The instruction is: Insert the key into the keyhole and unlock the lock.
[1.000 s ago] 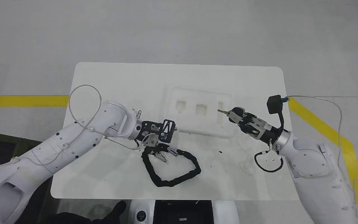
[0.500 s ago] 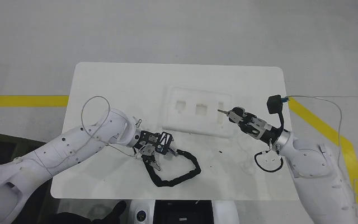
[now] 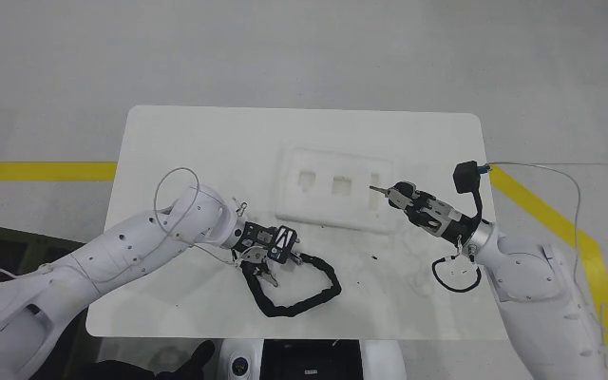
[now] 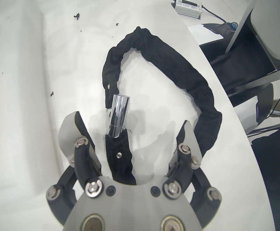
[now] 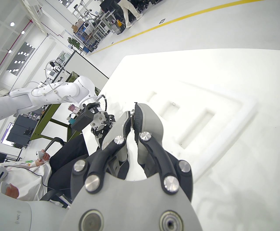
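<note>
So the black fabric-sleeved chain lock (image 3: 306, 301) is lying in a loop on the white rounded-corner desk (image 3: 190, 142), lower middle of the top view, close to the near edge. Its shiny chrome cylinder body (image 4: 119, 113) sticks out of one sleeve end and lies flat on the desk, with the other sleeve end just beside its tip. The left gripper (image 4: 130, 121) sits low over that spot with its jaws spread wide and nothing in them. The sleeved end of the cylinder lies between them, nearer one jaw but not touching either, and the other jaw is just beside the outer run of the chain. Over at the right of centre in the top view, the right gripper (image 3: 394, 193) has its jaws pinched shut on the small silver key (image 3: 378, 189). The blade pokes out toward the left of the frame, above the right end of the white foam tray with three rectangular recesses (image 3: 332, 217). Key and lock are well apart, with the tray's lower corner between them. A few small dark crumbs (image 4: 76, 15) are scattered on the desk near the chain.
</note>
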`<act>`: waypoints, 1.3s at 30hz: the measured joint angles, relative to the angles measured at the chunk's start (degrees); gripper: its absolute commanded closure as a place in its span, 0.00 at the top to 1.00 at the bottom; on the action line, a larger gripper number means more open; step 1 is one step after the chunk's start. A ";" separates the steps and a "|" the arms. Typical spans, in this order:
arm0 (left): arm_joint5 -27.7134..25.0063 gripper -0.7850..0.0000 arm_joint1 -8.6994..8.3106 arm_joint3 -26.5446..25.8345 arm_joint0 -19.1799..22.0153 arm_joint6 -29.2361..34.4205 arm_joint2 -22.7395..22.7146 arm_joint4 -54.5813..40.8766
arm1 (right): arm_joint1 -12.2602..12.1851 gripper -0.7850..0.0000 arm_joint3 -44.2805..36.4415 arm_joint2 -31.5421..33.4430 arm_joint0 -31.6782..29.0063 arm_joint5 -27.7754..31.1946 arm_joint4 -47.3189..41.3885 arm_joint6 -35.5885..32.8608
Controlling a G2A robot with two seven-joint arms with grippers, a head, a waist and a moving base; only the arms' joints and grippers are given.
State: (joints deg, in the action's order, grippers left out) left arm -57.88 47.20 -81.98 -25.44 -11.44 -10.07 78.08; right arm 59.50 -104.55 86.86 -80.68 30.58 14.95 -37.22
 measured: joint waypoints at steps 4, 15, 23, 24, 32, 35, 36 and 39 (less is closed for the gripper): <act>0.37 0.66 0.56 0.59 -0.69 -0.47 -0.92 0.63 | 0.00 0.00 0.00 0.00 0.00 0.00 0.00 0.00; 0.55 0.38 1.86 1.87 -2.41 0.29 -3.26 2.06 | 0.00 0.00 0.00 0.00 0.00 0.00 0.00 0.00; -0.07 0.00 2.52 3.02 -3.44 1.12 -5.20 1.21 | 0.00 0.00 0.00 0.00 0.00 0.00 0.00 0.00; -0.12 0.00 2.63 3.23 -3.55 1.11 -5.52 0.94 | 0.00 0.00 0.00 0.00 0.00 0.00 0.00 0.00; -0.12 0.00 3.21 4.31 -3.84 -1.99 -7.65 -0.60 | 0.01 0.00 -1.12 -0.78 -0.38 -0.85 0.78 -0.10; -0.06 0.00 3.23 4.11 -3.98 -4.59 -8.86 -0.30 | -0.08 0.00 -2.46 -2.03 -0.35 -1.79 1.09 -2.23; 0.00 0.00 3.21 4.04 -4.16 -5.96 -9.38 -0.22 | -0.12 0.00 -2.99 -2.59 -0.23 -2.21 1.19 -3.29; 0.14 0.00 3.16 4.27 -4.72 -9.91 -10.55 0.49 | -0.20 0.00 -4.28 -4.19 0.14 -3.51 1.32 -6.18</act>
State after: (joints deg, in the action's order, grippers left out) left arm -57.74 50.36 -77.71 -30.16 -21.35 -20.62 78.57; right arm 59.29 -108.83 82.67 -80.54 27.08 16.27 -43.40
